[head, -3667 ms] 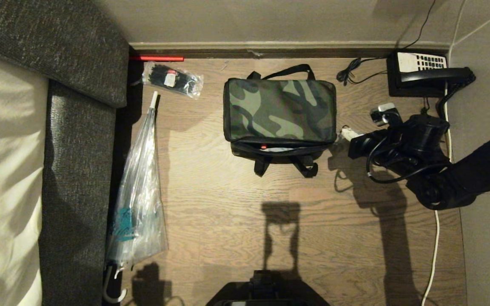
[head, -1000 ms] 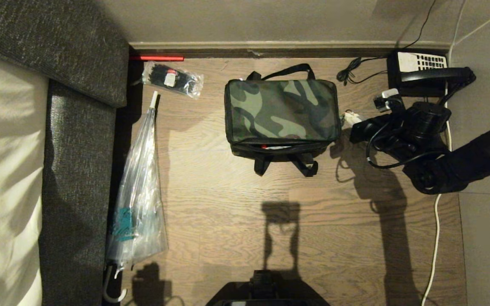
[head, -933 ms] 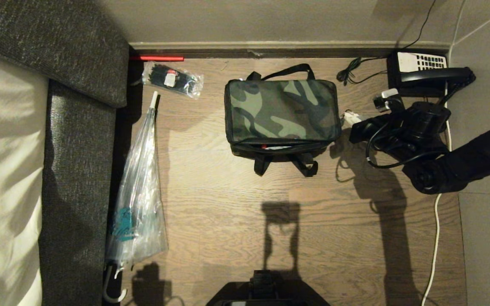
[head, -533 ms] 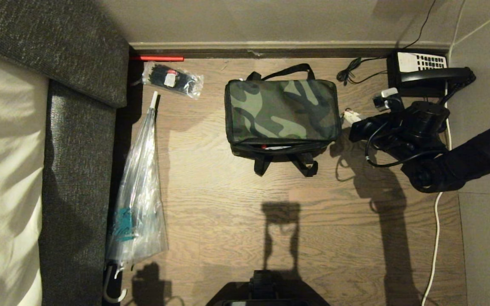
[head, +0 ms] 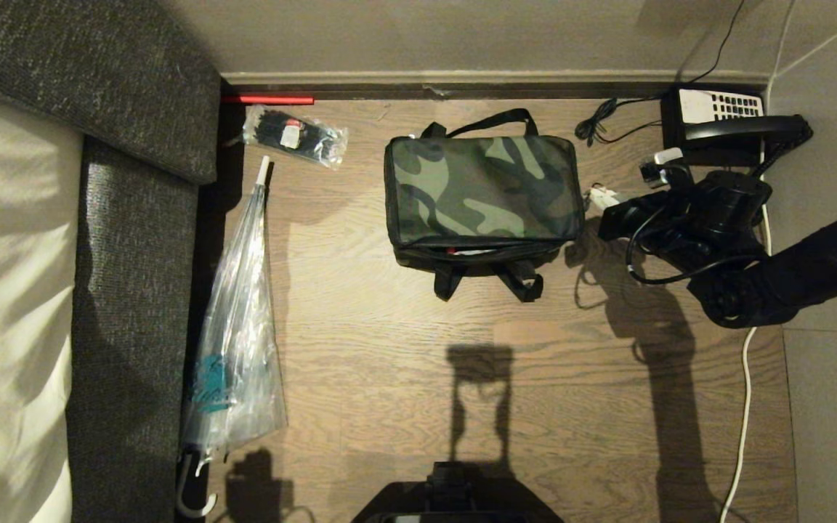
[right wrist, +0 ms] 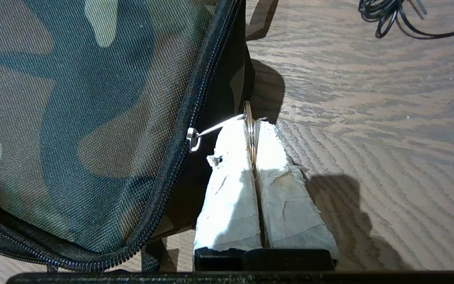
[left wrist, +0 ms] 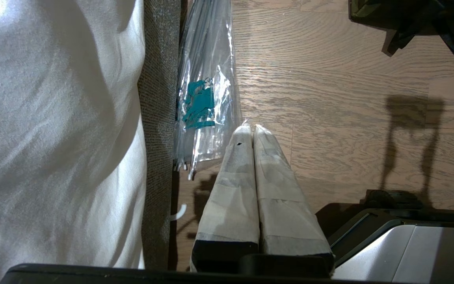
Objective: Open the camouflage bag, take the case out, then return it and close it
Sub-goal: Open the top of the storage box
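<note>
The camouflage bag sits on the wood floor near the back wall, its lid down. A narrow gap along its front edge shows a bit of red and silver. The case is hidden. My right gripper is at the bag's right side, shut on the metal ring of the zipper pull. The pull's link runs to the slider on the zipper along the lid's right edge. My left gripper hangs parked beside the robot base, shut on nothing, out of the head view.
A black desk telephone and a coiled black cable lie behind my right arm. A packet of black ties, a clear folded umbrella and a grey sofa edge stand left of the bag. A white cord runs along the right.
My right gripper has travelled along the bag's right side toward the back wall with the zipper pull in it, only slightly over the last second. The bag has shifted a little.
</note>
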Robot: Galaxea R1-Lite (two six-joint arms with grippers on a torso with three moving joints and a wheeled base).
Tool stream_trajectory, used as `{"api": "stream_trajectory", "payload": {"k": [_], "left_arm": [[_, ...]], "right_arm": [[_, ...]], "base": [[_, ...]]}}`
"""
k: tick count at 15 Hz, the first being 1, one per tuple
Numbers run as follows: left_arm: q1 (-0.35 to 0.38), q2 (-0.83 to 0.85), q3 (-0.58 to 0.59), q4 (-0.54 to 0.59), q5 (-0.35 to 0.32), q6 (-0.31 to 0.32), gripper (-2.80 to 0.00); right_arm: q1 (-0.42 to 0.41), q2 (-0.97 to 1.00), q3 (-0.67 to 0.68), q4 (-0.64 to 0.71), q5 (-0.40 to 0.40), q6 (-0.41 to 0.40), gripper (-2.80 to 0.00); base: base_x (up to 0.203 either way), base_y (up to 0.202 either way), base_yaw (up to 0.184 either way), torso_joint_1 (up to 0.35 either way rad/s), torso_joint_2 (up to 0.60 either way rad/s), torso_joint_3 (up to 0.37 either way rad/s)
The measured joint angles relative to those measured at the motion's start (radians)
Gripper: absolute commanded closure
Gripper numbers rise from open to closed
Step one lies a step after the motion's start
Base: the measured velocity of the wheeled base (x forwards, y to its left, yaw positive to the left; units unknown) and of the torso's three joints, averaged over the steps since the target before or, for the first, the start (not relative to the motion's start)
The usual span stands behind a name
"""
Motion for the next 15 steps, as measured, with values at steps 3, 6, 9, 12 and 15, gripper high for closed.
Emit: {"api": "stream_trajectory", "payload": {"k": [3, 6, 9, 12, 15], "left_arm": [[0.0, 0.0, 0.0, 0.0, 0.0, 0.001, 0.0], [0.0, 0.0, 0.0, 0.0, 0.0, 0.0, 0.0], [0.0, 0.0, 0.0, 0.0, 0.0, 0.0, 0.0], [0.0, 0.0, 0.0, 0.0, 0.0, 0.0, 0.0], [0.0, 0.0, 0.0, 0.0, 0.0, 0.0, 0.0]], "right_arm": [[-0.002, -0.006, -0.003, 0.002, 0.0, 0.001, 0.0], [-0.002, -0.009, -0.011, 0.003, 0.001, 0.001, 0.0], [-0.002, -0.009, -0.021, 0.001, 0.0, 0.001, 0.0], [-0.002, -0.008, -0.033, 0.002, 0.0, 0.001, 0.0], [-0.002, -0.004, -0.049, 0.002, 0.0, 0.004, 0.0]], "base": [[0.0, 0.0, 0.0, 0.0, 0.0, 0.0], [0.0, 0.0, 0.0, 0.0, 0.0, 0.0], [0.0, 0.0, 0.0, 0.0, 0.0, 0.0], [0.0, 0.0, 0.0, 0.0, 0.0, 0.0], [0.0, 0.0, 0.0, 0.0, 0.0, 0.0]]}}
